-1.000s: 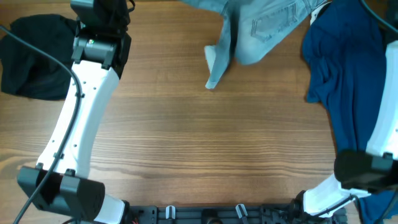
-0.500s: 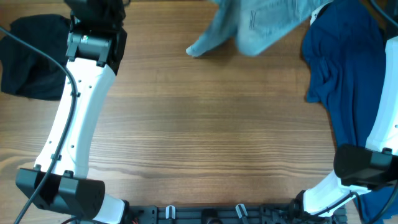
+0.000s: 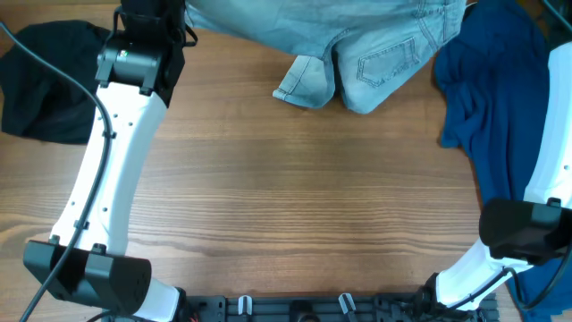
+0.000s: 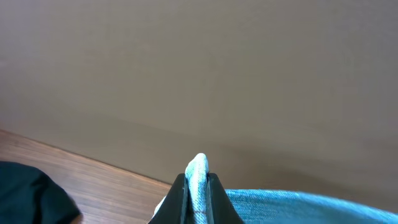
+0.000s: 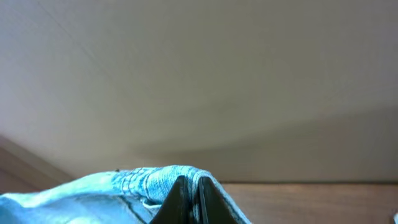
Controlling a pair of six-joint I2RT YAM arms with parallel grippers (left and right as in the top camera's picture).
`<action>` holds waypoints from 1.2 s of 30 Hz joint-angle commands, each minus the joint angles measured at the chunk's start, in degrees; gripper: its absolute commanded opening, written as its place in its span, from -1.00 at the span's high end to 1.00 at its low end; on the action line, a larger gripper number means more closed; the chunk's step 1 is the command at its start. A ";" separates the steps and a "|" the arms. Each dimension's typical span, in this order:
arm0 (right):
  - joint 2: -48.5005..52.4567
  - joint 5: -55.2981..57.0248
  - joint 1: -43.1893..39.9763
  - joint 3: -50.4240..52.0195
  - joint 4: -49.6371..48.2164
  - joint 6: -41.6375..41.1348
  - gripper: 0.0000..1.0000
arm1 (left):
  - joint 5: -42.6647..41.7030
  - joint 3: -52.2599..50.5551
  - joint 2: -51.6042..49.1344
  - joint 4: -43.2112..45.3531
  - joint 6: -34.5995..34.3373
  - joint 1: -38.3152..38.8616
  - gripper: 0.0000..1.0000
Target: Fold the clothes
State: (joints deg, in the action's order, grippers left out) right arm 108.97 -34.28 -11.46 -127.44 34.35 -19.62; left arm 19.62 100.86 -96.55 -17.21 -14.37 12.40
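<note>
I'm holding shorts [image 3: 384, 45] along far edge w/ left gripper [image 4: 198, 188] & right gripper [image 5: 189, 188] both clamped on them; nothing folded yet

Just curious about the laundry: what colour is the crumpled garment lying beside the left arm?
That garment is black; the overhead view shows it best.

Beneath me, a wood-grain table [image 3: 295, 206] lies in even light; beyond its far edge, my wrist cameras face a plain beige wall [image 4: 249, 74].
</note>
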 commanded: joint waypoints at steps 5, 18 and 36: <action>-0.94 3.72 -0.90 -1.46 13.86 8.04 0.91 | -2.69 0.72 1.20 -5.11 -1.14 4.35 0.92; -0.98 8.92 -0.92 -1.44 53.92 8.92 0.91 | -16.35 0.72 4.63 -38.99 -13.64 9.25 0.92; -1.20 12.44 -0.92 -1.27 57.79 9.11 0.91 | -26.25 0.72 5.33 -47.98 -14.60 9.51 0.92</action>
State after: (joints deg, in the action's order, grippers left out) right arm 108.97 -22.81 -12.10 -127.76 92.18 -11.20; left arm -5.72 100.88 -92.62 -64.97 -28.23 21.71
